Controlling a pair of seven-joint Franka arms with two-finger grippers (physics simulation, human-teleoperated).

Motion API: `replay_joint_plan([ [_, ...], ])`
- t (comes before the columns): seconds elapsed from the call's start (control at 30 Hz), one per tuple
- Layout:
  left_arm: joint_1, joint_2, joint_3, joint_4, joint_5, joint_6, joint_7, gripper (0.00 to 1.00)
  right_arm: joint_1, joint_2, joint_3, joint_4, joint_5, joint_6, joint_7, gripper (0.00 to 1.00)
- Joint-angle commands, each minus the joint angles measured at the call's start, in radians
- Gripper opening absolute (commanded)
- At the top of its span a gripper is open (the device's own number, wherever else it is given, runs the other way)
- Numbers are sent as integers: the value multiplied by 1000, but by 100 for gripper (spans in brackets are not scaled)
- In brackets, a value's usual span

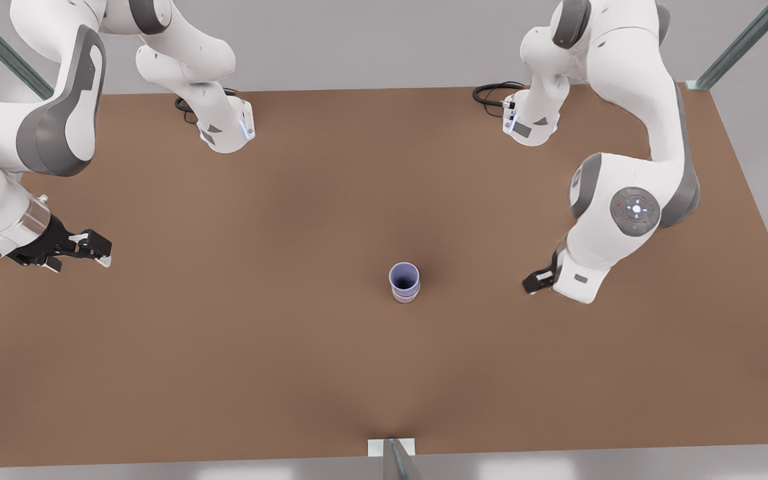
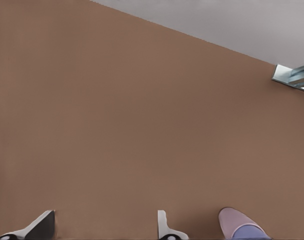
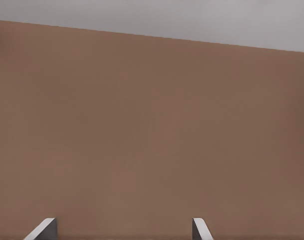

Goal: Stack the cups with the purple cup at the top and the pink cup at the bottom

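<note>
Pink cup [image 1: 405, 297] mostly hidden inside-under purple cup [image 1: 404, 277]

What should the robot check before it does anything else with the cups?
1. Pink cup at the bottom, standing on the table: ok.
2. Purple cup nested on top of it: ok.
3. Both standing upright: ok.
4. Purple cup pushed fully down: cannot tell.
5. Left gripper open, off to the front view's right, not touching them: ok.
6. Right gripper open, waiting far off at the front view's left: ok.

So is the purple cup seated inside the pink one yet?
Yes. The purple cup sits upright, nested in the pink cup, whose base shows beneath it.
</note>
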Motion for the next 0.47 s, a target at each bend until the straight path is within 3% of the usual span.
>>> replay_joint_plan([
  [0.0,27,-67,-1,-6,25,-132,533,100,-1,-1,-1,1,1,0,-9,100],
  [0.07,182,-121,-198,-11,53,-130,556,100,-1,-1,-1,1,1,0,-9,100],
  [0.23,231,-159,-242,-14,70,-130,562,100,-1,-1,-1,1,1,1,-9,100],
  [0.33,310,-158,-334,-34,73,-124,559,100,-1,-1,-1,1,1,1,-9,100],
  [0.43,310,-149,-334,-35,73,-122,560,100,-1,-1,-1,1,1,0,-9,100],
])
